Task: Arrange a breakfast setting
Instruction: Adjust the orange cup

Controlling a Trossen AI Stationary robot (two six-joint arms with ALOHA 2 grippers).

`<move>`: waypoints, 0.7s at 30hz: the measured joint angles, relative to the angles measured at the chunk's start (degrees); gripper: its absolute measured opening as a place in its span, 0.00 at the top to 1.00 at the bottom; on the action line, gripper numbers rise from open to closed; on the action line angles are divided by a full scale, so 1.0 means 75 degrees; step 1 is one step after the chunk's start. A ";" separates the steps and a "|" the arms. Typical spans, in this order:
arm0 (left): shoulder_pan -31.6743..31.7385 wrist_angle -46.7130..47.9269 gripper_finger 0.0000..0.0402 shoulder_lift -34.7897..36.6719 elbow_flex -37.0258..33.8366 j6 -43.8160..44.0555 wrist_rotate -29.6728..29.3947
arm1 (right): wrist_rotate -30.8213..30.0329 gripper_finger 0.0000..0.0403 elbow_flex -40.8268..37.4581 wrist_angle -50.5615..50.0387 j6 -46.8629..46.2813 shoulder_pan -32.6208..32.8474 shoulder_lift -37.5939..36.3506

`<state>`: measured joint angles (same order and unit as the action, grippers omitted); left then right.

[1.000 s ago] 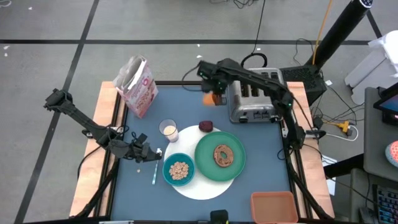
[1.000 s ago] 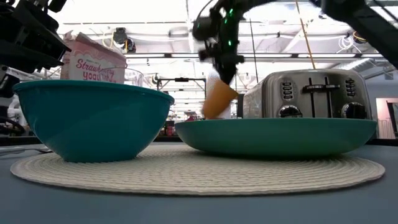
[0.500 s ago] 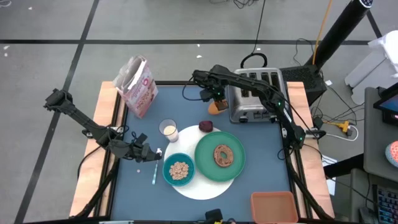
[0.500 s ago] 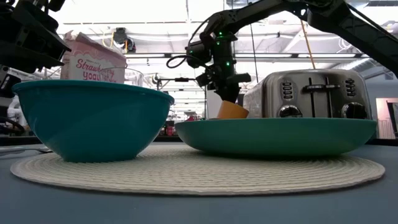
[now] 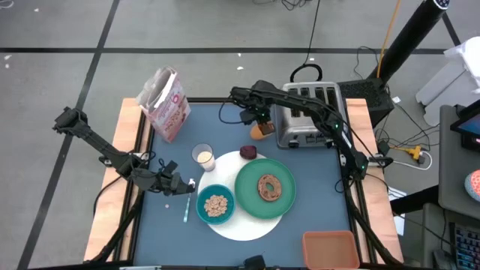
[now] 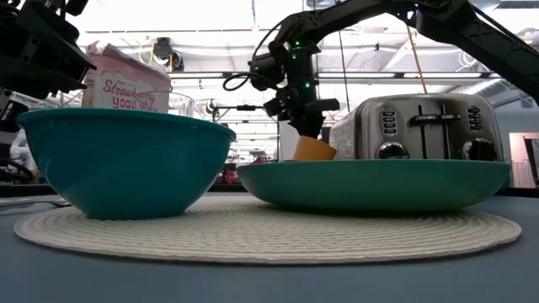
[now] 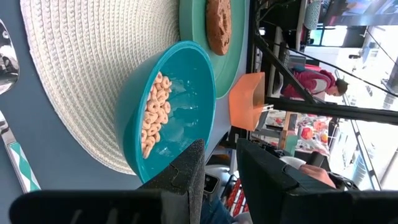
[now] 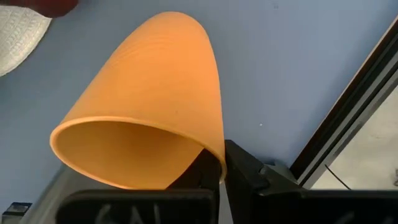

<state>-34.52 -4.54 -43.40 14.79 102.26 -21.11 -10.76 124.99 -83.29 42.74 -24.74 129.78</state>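
Observation:
The orange cup [image 5: 260, 130] hangs tilted just left of the silver toaster [image 5: 304, 120], with my right gripper [image 8: 221, 163] shut on it. On the round white mat [image 5: 251, 227] stand the green plate [image 5: 247, 187] with the brown ring bread [image 5: 268, 187] and the teal bowl [image 5: 202, 211] of cereal rings. The milk glass [image 5: 202, 157] and the dark-red fruit [image 5: 248, 152] sit at the mat's far edge. The spoon [image 5: 186, 208] lies left of the bowl. My left gripper [image 5: 182, 185] stands open beside it, touching nothing. My right gripper pinches the cup's rim [image 8: 210, 155], one finger inside the cup and one outside. The fingers come from above, pointing steeply down. The cup hangs tilted, mouth up toward the gripper. The plate hides its base in the low view, so whether it touches the table cannot be told.
A pink-and-white yoghurt bag [image 5: 166, 105] stands at the far left corner. An orange tray [image 5: 330, 249] lies at the near right corner. Bare blue table shows between the bag, the glass and the cup.
My right gripper has come down with the orange cup beside the toaster, rolling its wrist. The cup has sunk with it and changed its tilt. For the last half second it has nearly kept still.

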 joint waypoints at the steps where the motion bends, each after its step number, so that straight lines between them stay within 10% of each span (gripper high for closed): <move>1: 0.0000 0.0000 0.75 0.0000 0.0000 0.0000 -0.0001 | -0.0010 0.99 0.0000 0.0038 0.0000 0.0021 0.0000; 21: 0.0000 0.0000 0.75 0.0000 0.0000 -0.0012 -0.0002 | -0.0011 0.77 0.0000 0.0310 -0.0006 0.0166 0.0003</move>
<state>-34.52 -4.54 -43.40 14.79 102.17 -21.12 -10.84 124.99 -80.97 42.70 -23.50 129.80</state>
